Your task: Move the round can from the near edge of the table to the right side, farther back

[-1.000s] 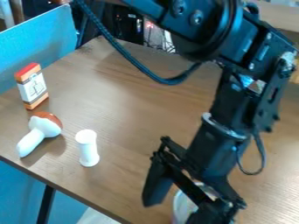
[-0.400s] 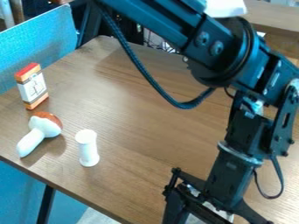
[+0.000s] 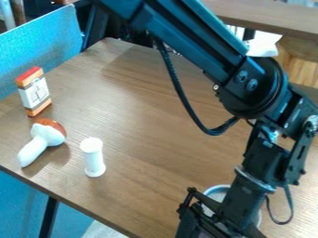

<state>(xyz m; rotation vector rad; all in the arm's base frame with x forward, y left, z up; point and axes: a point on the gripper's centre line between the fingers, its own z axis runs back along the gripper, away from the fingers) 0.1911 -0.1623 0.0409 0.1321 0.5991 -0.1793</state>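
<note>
At the lower right, the black gripper hangs low over the table, partly cut off by the bottom edge. Right behind it and partly hidden by it is a round container with a pale rim; whether the two touch cannot be told. Left of the gripper, a white cylinder with flared ends stands upright. A toy mushroom with a brown cap and white stem lies farther left. Behind the mushroom stands a small box, white with red and orange ends.
The brown wooden table has its front edge running diagonally at the lower left. A blue panel borders the back left. The arm and its hanging cable span the upper middle and right. Another wooden surface lies at the top right.
The gripper has shifted right and down in the view since the earliest frame. The round container's rim now shows farther up and right. Mushroom, cylinder and box have stayed put.
</note>
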